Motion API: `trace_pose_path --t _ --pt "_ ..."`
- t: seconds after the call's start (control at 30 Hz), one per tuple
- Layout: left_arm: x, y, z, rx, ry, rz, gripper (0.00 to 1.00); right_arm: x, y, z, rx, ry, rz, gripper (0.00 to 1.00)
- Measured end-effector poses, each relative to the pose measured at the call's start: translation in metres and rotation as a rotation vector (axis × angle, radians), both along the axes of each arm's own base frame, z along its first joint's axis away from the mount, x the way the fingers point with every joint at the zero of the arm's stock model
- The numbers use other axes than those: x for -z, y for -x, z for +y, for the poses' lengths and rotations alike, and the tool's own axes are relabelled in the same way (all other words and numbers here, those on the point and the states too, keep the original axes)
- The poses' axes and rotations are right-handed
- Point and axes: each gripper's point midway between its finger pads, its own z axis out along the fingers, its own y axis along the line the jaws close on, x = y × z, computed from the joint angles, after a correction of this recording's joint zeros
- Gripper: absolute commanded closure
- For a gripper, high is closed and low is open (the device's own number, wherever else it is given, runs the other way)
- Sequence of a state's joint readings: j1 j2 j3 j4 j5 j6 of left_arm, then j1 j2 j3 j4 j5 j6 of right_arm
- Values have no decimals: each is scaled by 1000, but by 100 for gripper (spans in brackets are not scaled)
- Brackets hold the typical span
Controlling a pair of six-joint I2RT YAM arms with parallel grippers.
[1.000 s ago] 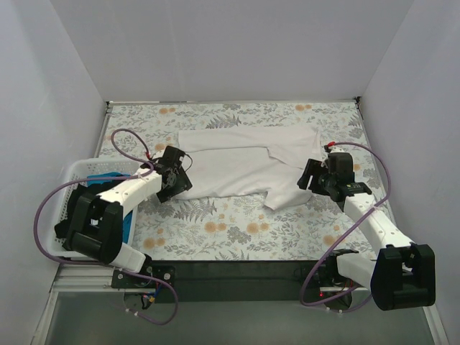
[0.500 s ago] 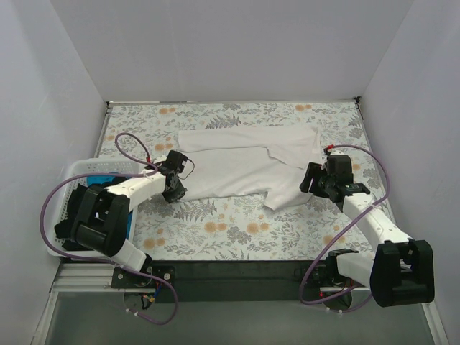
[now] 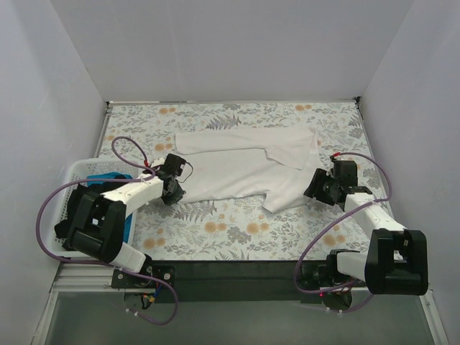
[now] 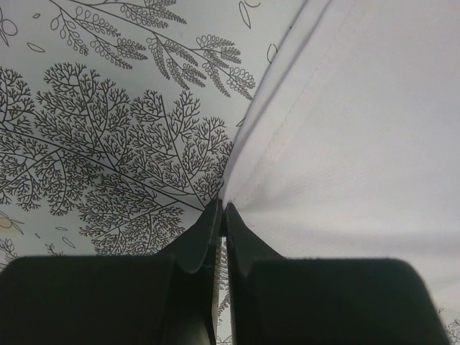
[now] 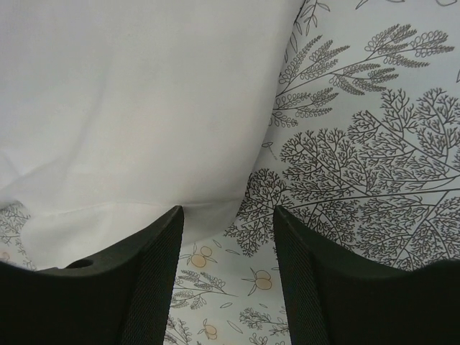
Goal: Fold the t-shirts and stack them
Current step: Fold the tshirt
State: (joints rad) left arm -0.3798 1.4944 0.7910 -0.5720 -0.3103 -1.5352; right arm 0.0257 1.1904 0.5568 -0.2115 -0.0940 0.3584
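Observation:
A white t-shirt (image 3: 244,164) lies spread flat across the middle of the floral tablecloth (image 3: 237,223). My left gripper (image 3: 175,189) sits low at the shirt's near-left corner. In the left wrist view its jaws (image 4: 223,210) are shut, with the hem of the white t-shirt (image 4: 345,129) pinched between the tips. My right gripper (image 3: 317,185) is at the shirt's right edge and stands open. The right wrist view shows the white t-shirt (image 5: 144,108) ending just ahead of that gripper (image 5: 226,214), with tablecloth between the fingers. A bright blue t-shirt (image 3: 113,177) shows in the basket.
A white slotted basket (image 3: 74,172) stands at the left table edge, partly under my left arm. White walls close in the table on three sides. Purple cables loop off both arms.
My left gripper has dropped onto the shirt's near-left corner and shut on the hem. The right gripper has slid slightly right and nearer, its jaws narrowing a little but still open.

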Motion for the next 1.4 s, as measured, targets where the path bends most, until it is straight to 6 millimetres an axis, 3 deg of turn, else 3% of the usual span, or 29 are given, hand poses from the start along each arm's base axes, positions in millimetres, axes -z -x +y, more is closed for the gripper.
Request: trace_pose_path --t 0.23,0.57,0.7,0.9,0.93,1.0,1.1,1.2,1.4 --pt "0 0 0 0 0 -1 100 18 5 -10 57 -93 29 44" --pt "-1 0 0 2 2 -3 100 17 -7 -1 33 -162 -4 48" --pt "-2 0 -1 2 4 -6 100 19 -9 1 26 -180 -16 55" --pt "-5 -1 0 1 6 -17 100 23 -13 1 37 -207 -19 75" --pt "-5 -1 0 1 6 -16 100 24 -13 1 39 -210 -16 87" --pt "-5 -1 0 0 2 -17 100 25 -12 0 42 -207 -10 96" --pt "-5 0 5 -5 -19 -12 100 25 -6 -1 53 -199 11 99" --pt "-11 0 9 -3 -46 -8 100 16 2 -8 81 -164 32 99" --pt "-26 -5 14 -4 -65 -42 100 -27 -7 -21 127 -103 -61 99"
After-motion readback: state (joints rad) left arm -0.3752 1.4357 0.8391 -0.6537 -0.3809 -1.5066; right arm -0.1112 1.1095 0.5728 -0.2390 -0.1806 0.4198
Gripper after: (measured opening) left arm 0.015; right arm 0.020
